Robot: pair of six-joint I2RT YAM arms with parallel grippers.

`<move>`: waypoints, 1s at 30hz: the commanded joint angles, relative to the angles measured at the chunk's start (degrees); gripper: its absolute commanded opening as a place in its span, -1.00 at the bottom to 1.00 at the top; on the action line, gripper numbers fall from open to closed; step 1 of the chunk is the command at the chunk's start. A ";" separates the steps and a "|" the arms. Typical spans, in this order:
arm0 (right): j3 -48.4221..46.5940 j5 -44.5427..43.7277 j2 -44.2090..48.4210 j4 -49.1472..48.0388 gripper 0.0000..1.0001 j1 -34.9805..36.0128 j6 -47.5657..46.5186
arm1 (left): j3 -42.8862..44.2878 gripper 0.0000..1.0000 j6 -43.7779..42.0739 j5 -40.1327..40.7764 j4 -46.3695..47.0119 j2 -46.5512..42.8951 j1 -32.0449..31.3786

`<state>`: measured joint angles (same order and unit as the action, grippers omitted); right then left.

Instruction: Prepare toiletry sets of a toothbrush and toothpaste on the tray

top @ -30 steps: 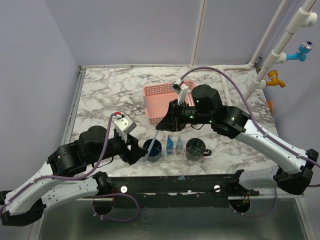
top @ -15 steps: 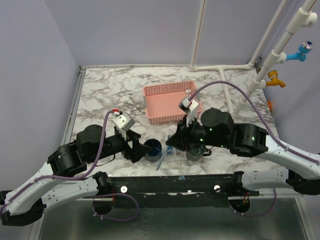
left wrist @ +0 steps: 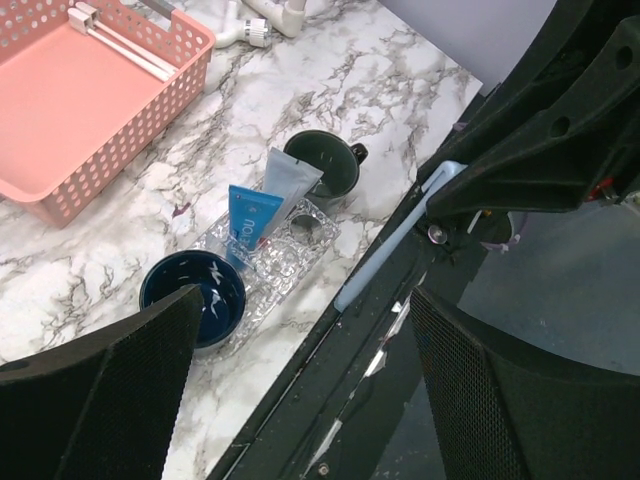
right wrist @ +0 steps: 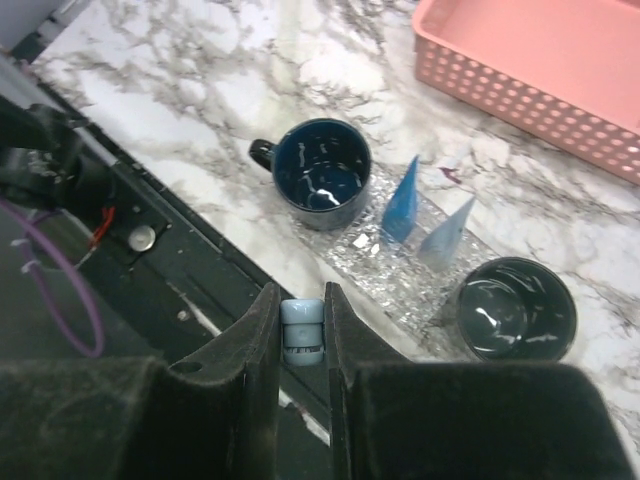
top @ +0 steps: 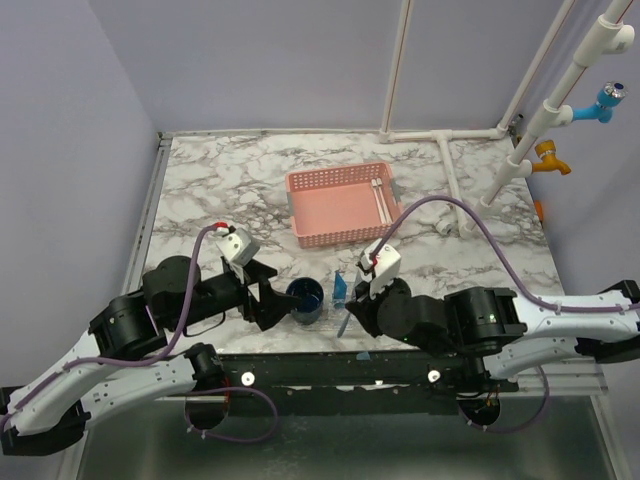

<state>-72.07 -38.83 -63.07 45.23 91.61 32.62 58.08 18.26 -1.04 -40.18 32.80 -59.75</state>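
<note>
1. Two arms met at the near edge of the marble table point(top: 200, 190) in the overhead view. The left gripper point(top: 272, 300) stood with its jaws spread just left of the navy mug point(top: 305, 300); whether it touched the mug could not be told. The right gripper point(top: 355, 311) was clamped on the light-blue toothbrush point(top: 342, 325), which hung just on the near side of a blue tube point(top: 340, 290). White toothbrushes point(top: 380, 197) lay in the pink basket point(top: 320, 210) farther back.

2. Seen from the left wrist, the spread fingers point(left wrist: 100, 400) framed the clear tray point(left wrist: 300, 245). The navy mug was at its left end, the blue tube and a grey tube point(left wrist: 290, 180) stood in the middle, and the dark green mug point(left wrist: 322, 165) sat at or just past its right end. The toothbrush slanted along the table's near edge, outside the tray and in no mug.

3. From the right wrist, the pads point(right wrist: 255, 335) pinched one end of the toothbrush, with both mug mouths open below and beyond. The step appeared to be delivering the brush to a mug. Done well, that called for lifting it clear and turning it nearer upright. Its low end should be centred over one mouth and sunk inside the rim before the grip loosened. The standing tubes looked easy to topple, so the path had to miss them. The spread left claw could steady the navy mug or else keep clear.
</note>
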 commanded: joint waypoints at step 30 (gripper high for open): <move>13.32 -26.98 4.90 -3.90 -0.99 6.28 4.49 | -8.95 0.98 0.28 4.82 4.72 -6.83 -0.16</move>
<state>-60.62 -62.81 -59.29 44.84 97.45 37.10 49.98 18.81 2.48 -37.30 26.83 -59.75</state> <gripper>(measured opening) 0.192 0.987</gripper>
